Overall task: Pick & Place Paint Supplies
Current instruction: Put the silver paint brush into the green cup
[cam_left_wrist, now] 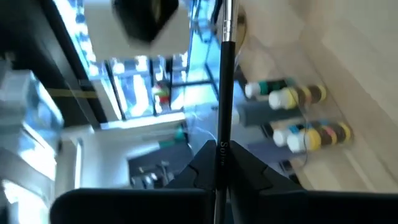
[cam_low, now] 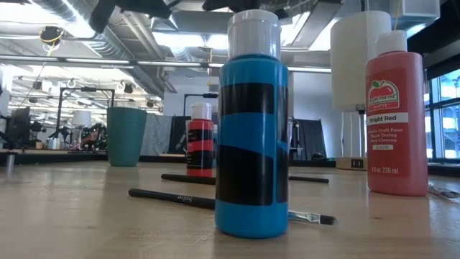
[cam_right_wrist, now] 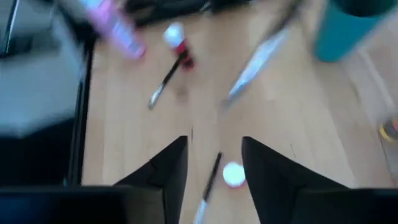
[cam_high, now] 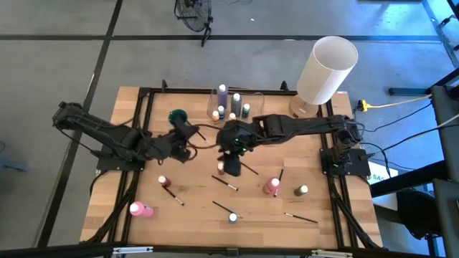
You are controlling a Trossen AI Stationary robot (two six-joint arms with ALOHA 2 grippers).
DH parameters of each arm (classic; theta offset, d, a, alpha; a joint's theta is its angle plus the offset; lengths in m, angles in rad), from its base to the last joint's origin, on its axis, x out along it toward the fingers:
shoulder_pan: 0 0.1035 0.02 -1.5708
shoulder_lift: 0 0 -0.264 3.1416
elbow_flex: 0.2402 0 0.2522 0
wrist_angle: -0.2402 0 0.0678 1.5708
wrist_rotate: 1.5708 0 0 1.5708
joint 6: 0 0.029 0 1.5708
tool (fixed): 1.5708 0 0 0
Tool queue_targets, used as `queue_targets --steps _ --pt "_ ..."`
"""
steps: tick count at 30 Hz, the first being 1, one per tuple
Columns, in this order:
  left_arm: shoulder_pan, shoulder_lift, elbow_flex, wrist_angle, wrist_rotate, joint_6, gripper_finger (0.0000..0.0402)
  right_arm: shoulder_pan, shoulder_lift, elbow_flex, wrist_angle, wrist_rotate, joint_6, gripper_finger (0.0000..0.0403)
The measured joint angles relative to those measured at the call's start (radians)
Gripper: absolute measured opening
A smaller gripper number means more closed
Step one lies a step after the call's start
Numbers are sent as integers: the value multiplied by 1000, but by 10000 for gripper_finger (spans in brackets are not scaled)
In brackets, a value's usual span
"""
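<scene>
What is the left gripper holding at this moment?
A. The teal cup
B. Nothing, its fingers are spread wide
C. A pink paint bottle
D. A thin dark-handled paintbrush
D: in the left wrist view the left gripper is shut on the dark handle of a paintbrush, which runs straight out from between its fingers.

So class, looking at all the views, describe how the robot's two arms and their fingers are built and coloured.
Both arms are dark, almost black, jointed segments on black frame rails, the left arm and the right arm alike. Dark cables trail from the right arm's base. The right gripper has two flat, wedge-shaped black fingers; the left gripper has similar black angular fingers.
</scene>
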Motion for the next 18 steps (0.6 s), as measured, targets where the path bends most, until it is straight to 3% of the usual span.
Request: queue_targets --steps 4,7,9,14,18 --pt "80 -97 -1 -69 77 -169 12 10 -24 0 -103 65 18 160" --pt "171 -185 -19 -59 208 -415 12 32 -37 0 -264 189 44 160" --pt "232 -248 -66 -44 283 -500 12 54 -37 0 -389 288 109 160" --pt "328 -384 -245 170 414 -531 12 103 -37 0 -685 526 324 160" --pt "372 -488 -390 387 546 -577 12 138 -51 -7 -681 640 319 160"
